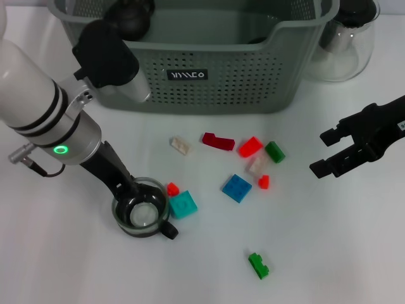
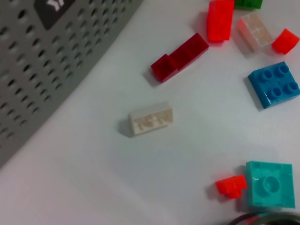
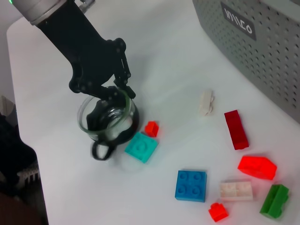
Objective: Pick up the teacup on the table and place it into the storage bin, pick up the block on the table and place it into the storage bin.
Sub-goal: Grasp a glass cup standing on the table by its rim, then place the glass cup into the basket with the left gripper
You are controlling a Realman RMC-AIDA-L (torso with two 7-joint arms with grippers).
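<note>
left gripper (image 1: 140, 197): down in the teacup (image 1: 142, 214) at 7 o'clock on the table (image 1: 329, 253), fingers straddling its rim, still closing on the wall as far as i can tell
slip risk: thin glass wall, could tilt or drop on the lift
neighbours: teal block (image 1: 183, 204) and small red block (image 1: 172, 188) touching the cup, might get dragged
storage bin (image 1: 215, 76): 12 o'clock, tall wall to clear
right gripper (image 1: 335, 152): hovering at 3 o'clock, fingers spread

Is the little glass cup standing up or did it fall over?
Standing up. The teacup sits on the table with its round mouth facing upward, and the left gripper reaches into it from above.
</note>
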